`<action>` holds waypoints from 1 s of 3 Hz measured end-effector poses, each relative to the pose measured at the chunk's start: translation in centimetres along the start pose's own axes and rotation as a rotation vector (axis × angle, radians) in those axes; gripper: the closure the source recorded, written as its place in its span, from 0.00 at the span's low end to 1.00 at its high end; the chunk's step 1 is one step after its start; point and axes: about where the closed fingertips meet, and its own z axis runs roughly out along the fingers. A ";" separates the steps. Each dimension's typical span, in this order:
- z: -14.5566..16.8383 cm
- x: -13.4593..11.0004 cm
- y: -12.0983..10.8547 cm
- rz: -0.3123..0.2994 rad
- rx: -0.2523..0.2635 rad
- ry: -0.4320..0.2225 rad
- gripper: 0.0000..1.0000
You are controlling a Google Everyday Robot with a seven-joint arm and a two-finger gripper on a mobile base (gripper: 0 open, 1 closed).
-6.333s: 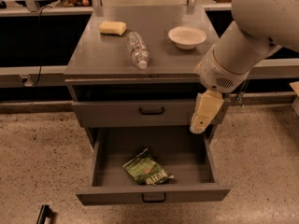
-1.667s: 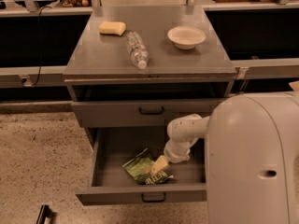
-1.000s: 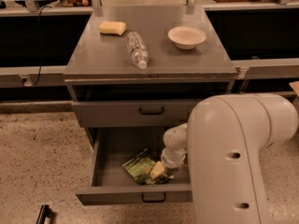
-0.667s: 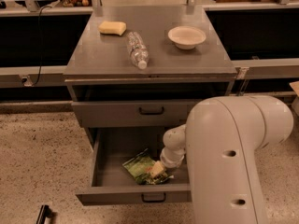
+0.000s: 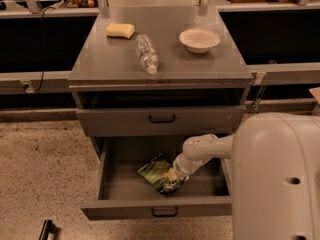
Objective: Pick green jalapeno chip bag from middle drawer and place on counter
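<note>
The green jalapeno chip bag (image 5: 155, 172) lies crinkled on the floor of the open middle drawer (image 5: 125, 186), near its centre. My gripper (image 5: 171, 180) reaches down into the drawer from the right and sits on the bag's right end, touching it. My large white arm fills the lower right and hides the drawer's right side. The counter (image 5: 110, 61) is the flat grey cabinet top above.
On the counter lie a yellow sponge (image 5: 120, 30), a clear plastic bottle (image 5: 147, 53) on its side and a white bowl (image 5: 199, 38). A shut drawer front (image 5: 160, 119) sits above the open drawer. Speckled floor lies to the left.
Over the earlier frames my arm came down from beside the cabinet into the drawer and onto the bag. In the last second it has shifted to the right; the bag has moved slightly back and to the right.
</note>
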 end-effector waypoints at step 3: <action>-11.0 -3.8 5.4 -0.187 -0.191 -0.274 1.00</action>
